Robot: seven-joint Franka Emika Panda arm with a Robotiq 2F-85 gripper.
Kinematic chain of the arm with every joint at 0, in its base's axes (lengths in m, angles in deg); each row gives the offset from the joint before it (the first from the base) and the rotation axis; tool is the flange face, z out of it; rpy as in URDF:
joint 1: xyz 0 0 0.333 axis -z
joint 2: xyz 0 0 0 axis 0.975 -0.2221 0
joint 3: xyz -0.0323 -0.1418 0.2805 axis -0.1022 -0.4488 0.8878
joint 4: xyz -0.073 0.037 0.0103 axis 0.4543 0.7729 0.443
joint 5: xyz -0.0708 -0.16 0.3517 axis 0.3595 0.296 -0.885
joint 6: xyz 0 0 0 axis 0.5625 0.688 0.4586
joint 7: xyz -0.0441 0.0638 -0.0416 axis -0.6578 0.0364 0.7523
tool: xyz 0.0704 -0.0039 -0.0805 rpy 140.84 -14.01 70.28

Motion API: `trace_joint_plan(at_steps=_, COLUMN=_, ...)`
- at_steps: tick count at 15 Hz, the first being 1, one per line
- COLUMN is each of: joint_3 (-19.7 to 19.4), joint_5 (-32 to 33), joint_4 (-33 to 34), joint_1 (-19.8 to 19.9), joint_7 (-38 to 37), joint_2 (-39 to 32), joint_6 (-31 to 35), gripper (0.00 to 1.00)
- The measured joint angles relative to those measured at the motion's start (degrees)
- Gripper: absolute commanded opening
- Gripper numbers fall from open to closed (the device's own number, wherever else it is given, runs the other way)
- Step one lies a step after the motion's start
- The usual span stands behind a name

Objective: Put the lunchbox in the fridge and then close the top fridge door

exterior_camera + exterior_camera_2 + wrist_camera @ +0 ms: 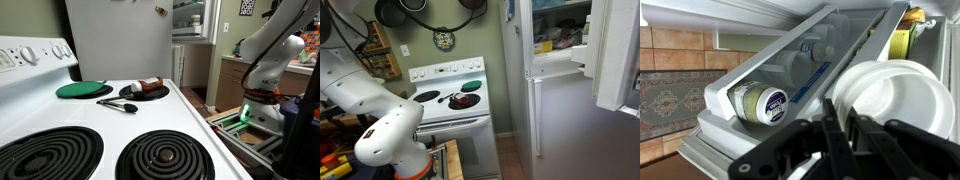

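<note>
**Fridge** (560,120): the tall white cabinet, our landmark. Its upper compartment stands open and lit, with goods on the shelves too small to name.

**Top fridge door** (617,50): swung wide, away from the fridge front.

**Stove** (100,125): white with black coil burners, right beside the fridge in both exterior views.

**Robot arm** (370,100): white, standing on the stove's side of the fridge. Its tip runs out of both exterior views.

**Door shelf** (715,115): a white rail on the open fridge. We see a **jar** (762,100) standing upright with a white and blue printed lid towards us, and pale bottles further along. Something yellow (902,45) sits behind.

**Green lid** (84,89): flat on the stove.

**Dark burner** (150,90): holds a red bottle lying down, just in front of the lid, on the fridge side.

**Lunchbox** (895,90): a whitish tub just beside the door shelf, at the fridge's open top. We cannot make out its contents.

**Gripper** (843,135): dark fingers pressed together, pinching the lunchbox at its near rim.
</note>
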Motion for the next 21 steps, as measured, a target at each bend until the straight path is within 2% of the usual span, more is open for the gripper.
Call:
trace_joint_plan(at_steps=2, joint_3=0.0, joint_5=0.0, joint_4=0.0, joint_1=0.0, joint_7=0.0, joint_2=0.0, joint_6=0.0, gripper=0.03)
trace_joint_plan(at_steps=3, joint_3=0.0, joint_5=0.0, joint_4=0.0, joint_1=0.0, joint_7=0.0, joint_2=0.0, joint_6=0.0, gripper=0.11)
trace_joint_plan(at_steps=20, joint_3=-0.2, joint_5=1.8, joint_4=0.3, joint_1=0.3, joint_7=-2.7, joint_2=-0.2, joint_6=0.0, gripper=0.11)
trace_joint_plan(at_steps=21, joint_3=-0.2, joint_5=1.8, joint_4=0.3, joint_1=0.3, joint_7=-2.7, joint_2=-0.2, joint_6=0.0, gripper=0.03)
